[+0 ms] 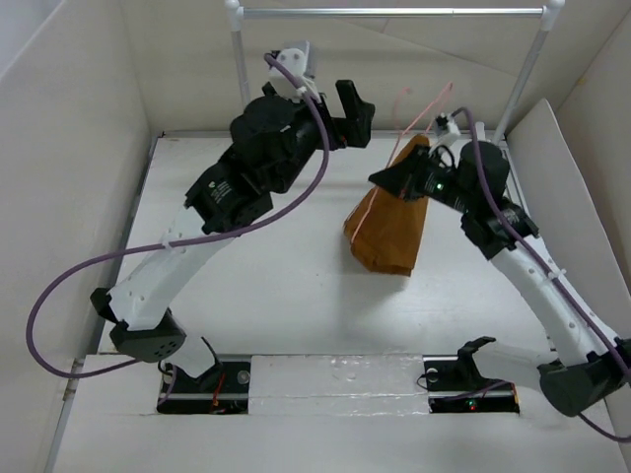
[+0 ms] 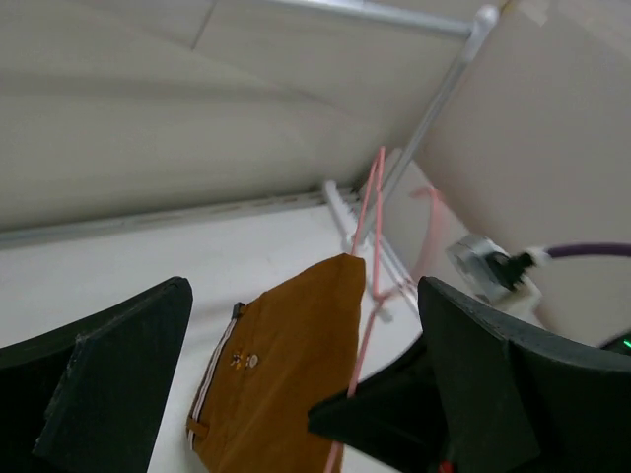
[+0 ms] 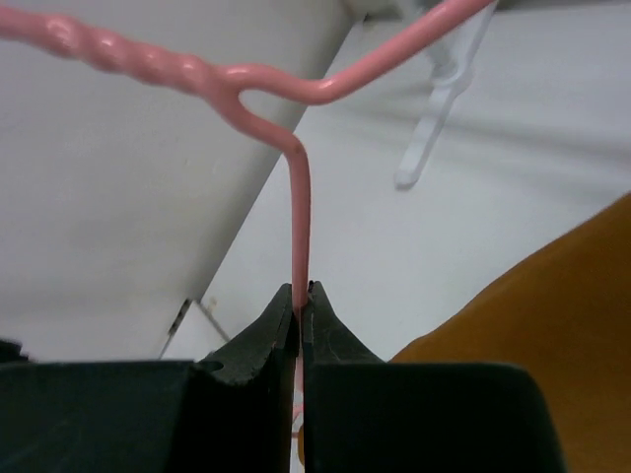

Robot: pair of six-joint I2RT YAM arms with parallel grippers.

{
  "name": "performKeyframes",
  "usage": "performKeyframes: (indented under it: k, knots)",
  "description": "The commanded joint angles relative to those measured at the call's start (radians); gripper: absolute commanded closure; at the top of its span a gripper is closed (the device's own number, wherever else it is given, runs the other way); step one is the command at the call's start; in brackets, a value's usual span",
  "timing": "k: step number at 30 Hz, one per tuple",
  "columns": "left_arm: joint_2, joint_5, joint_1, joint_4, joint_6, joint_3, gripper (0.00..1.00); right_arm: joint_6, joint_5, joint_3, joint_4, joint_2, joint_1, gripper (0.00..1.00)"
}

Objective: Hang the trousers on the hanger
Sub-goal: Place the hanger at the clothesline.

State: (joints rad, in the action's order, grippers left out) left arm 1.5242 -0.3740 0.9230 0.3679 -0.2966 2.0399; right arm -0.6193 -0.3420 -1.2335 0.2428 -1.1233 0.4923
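Note:
The rust-brown trousers (image 1: 389, 227) hang folded, lifted off the table at their top corner, with the striped waistband trim (image 2: 212, 370) at their lower left. The pale-pink hanger (image 1: 427, 109) runs up along their edge toward the back. My right gripper (image 1: 380, 177) is shut on the hanger's wire (image 3: 299, 197) just below the twisted neck, with the trousers (image 3: 552, 315) to its right. My left gripper (image 1: 353, 118) hovers high at the back left of the trousers (image 2: 286, 374); in the left wrist view the gripper (image 2: 304, 296) stands wide open and holds nothing.
A silver rail (image 1: 394, 12) on white posts (image 1: 240, 69) spans the back of the table. White walls close in the left, back and right sides, and a slanted white panel (image 1: 572, 168) stands at the right.

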Motion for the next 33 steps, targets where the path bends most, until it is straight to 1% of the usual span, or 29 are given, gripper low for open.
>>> performKeyframes:
  k: [1,2,3,4,5,6,7,8,9,10,11,12,13,14,15,17,18,19,21,24,30,33]
  knots:
    - [-0.08,-0.032,-0.004,-0.046,0.039,0.076,0.04,0.087,-0.191,-0.164,-0.117,-0.068,-0.156,1.0]
    - [-0.096,-0.039,-0.004,-0.044,0.034,0.06,0.04,0.087,-0.239,-0.187,-0.126,-0.101,-0.194,1.0]
    - [-0.116,-0.052,-0.004,-0.044,0.031,0.03,0.04,0.075,-0.273,-0.234,-0.149,-0.128,-0.26,1.0]
    - [-0.159,-0.057,-0.004,-0.049,0.025,-0.04,0.04,0.066,-0.325,-0.262,-0.166,-0.159,-0.29,1.0]
    - [-0.182,-0.062,-0.004,-0.049,0.008,-0.082,0.03,0.053,-0.357,-0.291,-0.18,-0.227,-0.317,1.0]
    - [-0.206,-0.068,-0.004,-0.053,-0.005,-0.131,0.03,0.014,-0.38,-0.349,-0.197,-0.26,-0.364,1.0]
    - [-0.263,-0.066,-0.004,-0.066,-0.019,-0.236,0.03,-0.015,-0.42,-0.371,-0.279,-0.294,-0.383,1.0]
    - [-0.288,-0.063,-0.004,-0.069,-0.035,-0.288,0.03,-0.052,-0.44,-0.389,-0.322,-0.328,-0.399,1.0]
    - [-0.311,-0.054,-0.004,-0.069,-0.068,-0.337,0.03,-0.145,-0.457,-0.406,-0.374,-0.395,-0.412,1.0]
    - [-0.359,-0.048,-0.004,-0.07,-0.088,-0.431,0.03,-0.183,-0.478,-0.449,-0.473,-0.429,-0.437,1.0]
    - [-0.38,-0.039,-0.004,-0.069,-0.107,-0.479,0.04,-0.213,-0.48,-0.48,-0.502,-0.461,-0.437,1.0]
    - [-0.4,-0.022,-0.004,-0.073,-0.136,-0.525,0.04,-0.246,-0.483,-0.521,-0.514,-0.53,-0.452,1.0]
    - [-0.435,-0.017,-0.004,-0.069,-0.15,-0.603,0.04,-0.253,-0.494,-0.568,-0.51,-0.564,-0.468,1.0]
    - [-0.449,-0.016,-0.004,-0.063,-0.165,-0.634,0.04,-0.264,-0.494,-0.662,-0.507,-0.594,-0.468,1.0]
    - [-0.464,-0.013,-0.004,-0.058,-0.177,-0.665,0.04,-0.287,-0.493,-0.705,-0.505,-0.653,-0.48,1.0]
    - [-0.501,-0.006,-0.004,-0.053,-0.203,-0.737,0.05,-0.313,-0.485,-0.797,-0.517,-0.699,-0.503,1.0]
    - [-0.522,0.003,-0.013,-0.052,-0.219,-0.774,0.05,-0.377,-0.48,-0.834,-0.548,-0.736,-0.518,1.0]
    - [-0.53,0.003,-0.013,-0.052,-0.226,-0.788,0.05,-0.378,-0.48,-0.834,-0.56,-0.756,-0.518,1.0]
    - [-0.538,0.013,-0.013,-0.046,-0.234,-0.81,0.05,-0.408,-0.476,-0.895,-0.562,-0.786,-0.541,1.0]
    - [-0.547,0.023,-0.013,-0.041,-0.246,-0.834,0.05,-0.415,-0.463,-0.946,-0.536,-0.823,-0.572,1.0]
    - [-0.546,0.032,-0.013,-0.043,-0.243,-0.837,0.05,-0.447,-0.468,-0.946,-0.533,-0.862,-0.638,1.0]
    - [-0.538,0.043,-0.013,-0.049,-0.248,-0.828,0.05,-0.447,-0.453,-0.919,-0.52,-0.865,-0.678,1.0]
